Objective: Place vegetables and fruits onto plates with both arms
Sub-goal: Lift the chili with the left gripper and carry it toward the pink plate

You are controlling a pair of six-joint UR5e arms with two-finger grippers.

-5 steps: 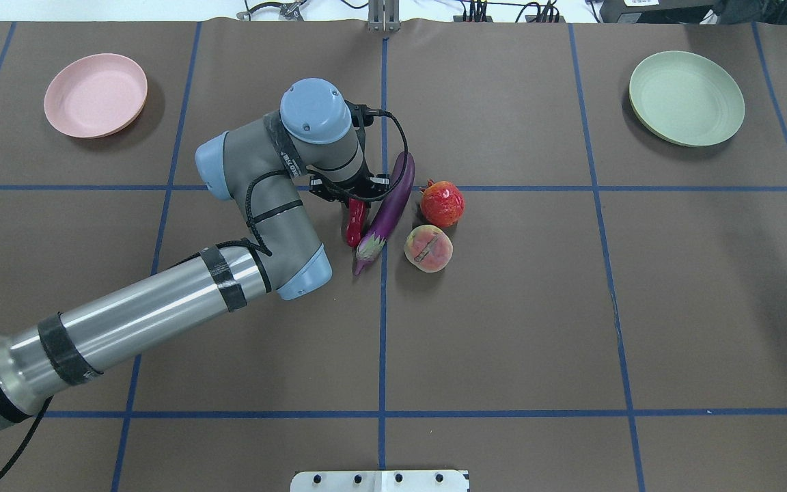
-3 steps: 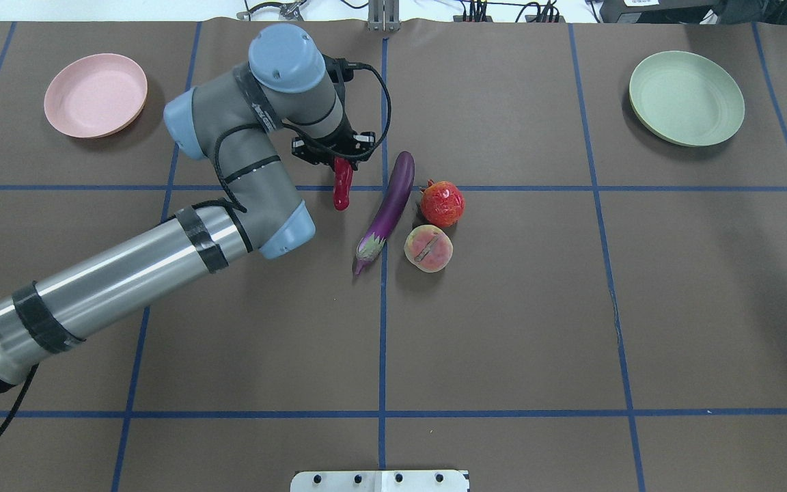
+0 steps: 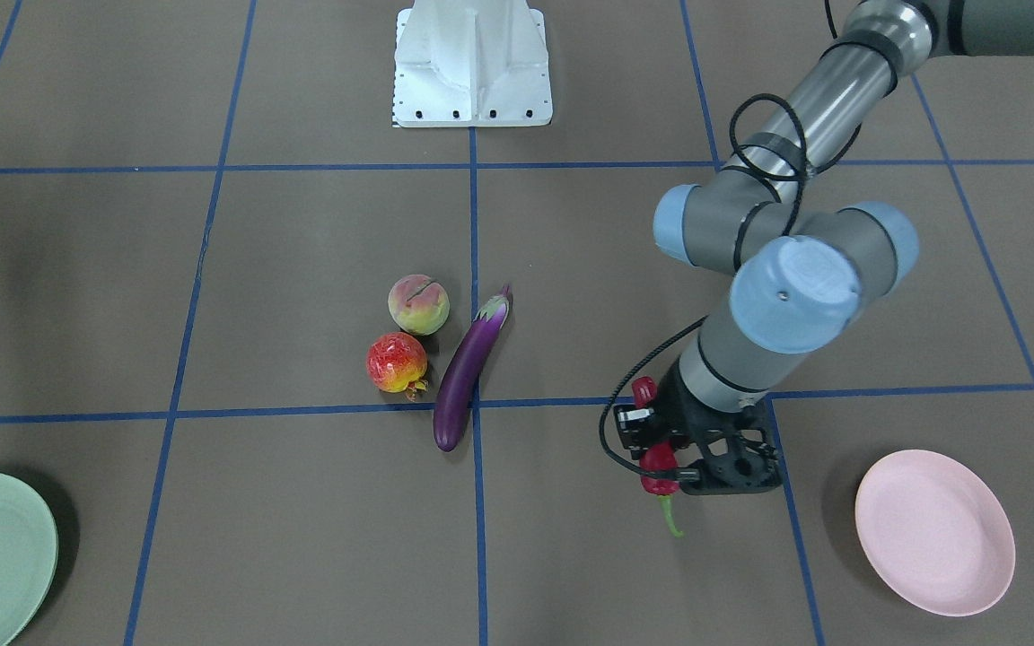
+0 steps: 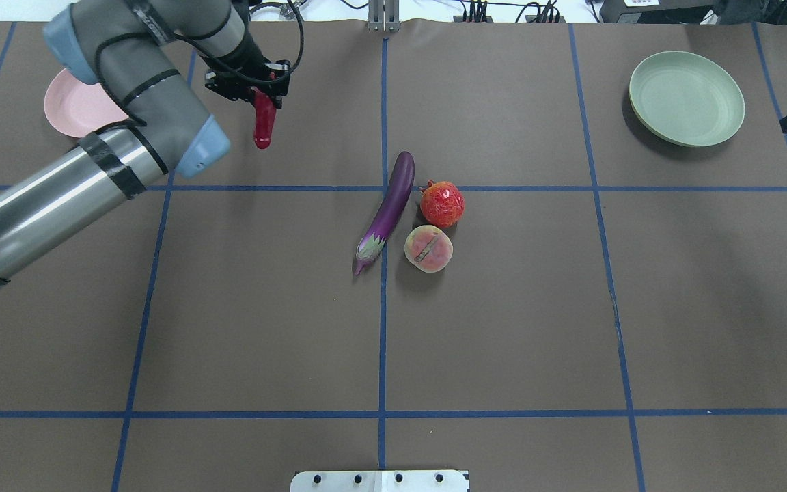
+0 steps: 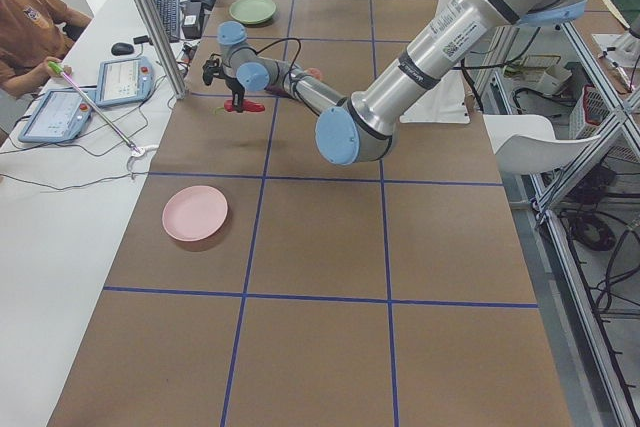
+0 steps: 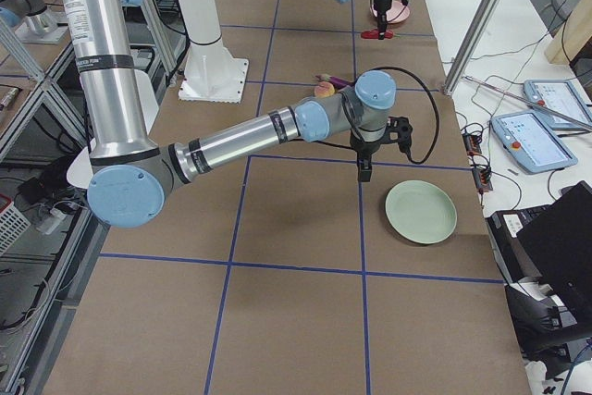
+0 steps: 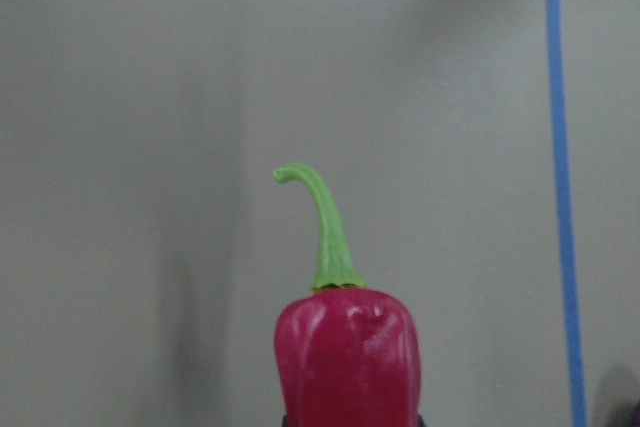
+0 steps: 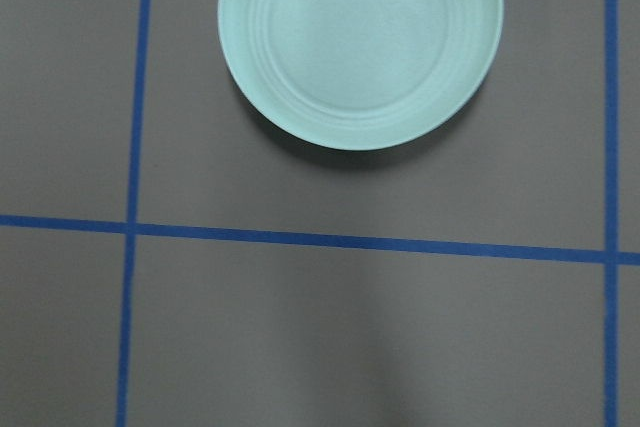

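Hanging in the left gripper (image 4: 261,94), the red chili pepper (image 4: 264,126) sits clamped between the black fingers, clear of the brown table (image 4: 503,328). The left wrist view shows its green stem curling away from the gripper, with the red body (image 7: 347,357) filling the bottom of the picture. Seen from the front, the pepper (image 3: 658,484) is near the pink plate (image 3: 934,531), with a blue tape line (image 3: 795,538) running between them; the plate holds nothing. From overhead, the left arm covers part of that pink plate (image 4: 69,109).

Near the middle of the table, the purple eggplant (image 4: 388,208) lies at a slant along the central tape line. The pomegranate (image 4: 442,203) is just beside it and the peach (image 4: 427,248) just beside the pomegranate, on the side nearer the robot.

At the far right, the green plate (image 4: 686,98) is bare. The right gripper (image 6: 364,171) hangs over the table near this plate, pointing down; whether its fingers are apart or together cannot be told. The right wrist camera looks down on the green plate (image 8: 360,42) and the taped table.
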